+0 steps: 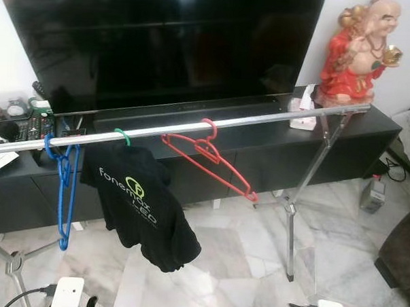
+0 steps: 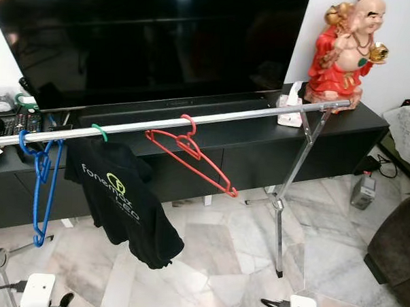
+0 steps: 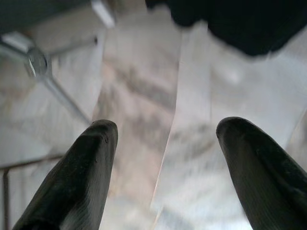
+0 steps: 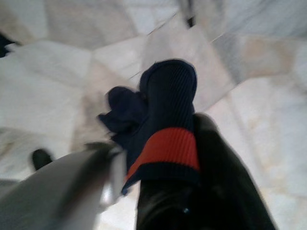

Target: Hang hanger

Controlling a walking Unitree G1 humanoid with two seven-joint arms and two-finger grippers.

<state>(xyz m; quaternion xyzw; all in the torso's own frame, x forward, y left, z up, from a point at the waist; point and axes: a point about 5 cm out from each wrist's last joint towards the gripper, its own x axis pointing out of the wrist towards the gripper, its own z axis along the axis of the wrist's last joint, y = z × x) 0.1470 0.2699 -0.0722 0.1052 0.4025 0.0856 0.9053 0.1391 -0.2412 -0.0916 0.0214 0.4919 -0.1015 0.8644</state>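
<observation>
Your left gripper [image 3: 163,143] hangs released over marble floor [image 3: 144,96]; your right gripper [image 4: 163,158], low and to the right of the red hanger [image 1: 211,157] on the rail [image 1: 192,129], clenches a navy, red-striped sock [image 4: 163,120].

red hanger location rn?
In the left eye view the red hanger hangs empty near the middle of the metal rail, tilted, right of the green hanger carrying the black T-shirt.

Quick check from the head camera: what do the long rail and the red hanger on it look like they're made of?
Long silver rail: likely polished metal tube, with bright streak reflections along it. Thin red hanger: probably plastic or plastic-coated wire, judging by its uniform glossy colour and slender frame; the pictures leave it open which.
</observation>
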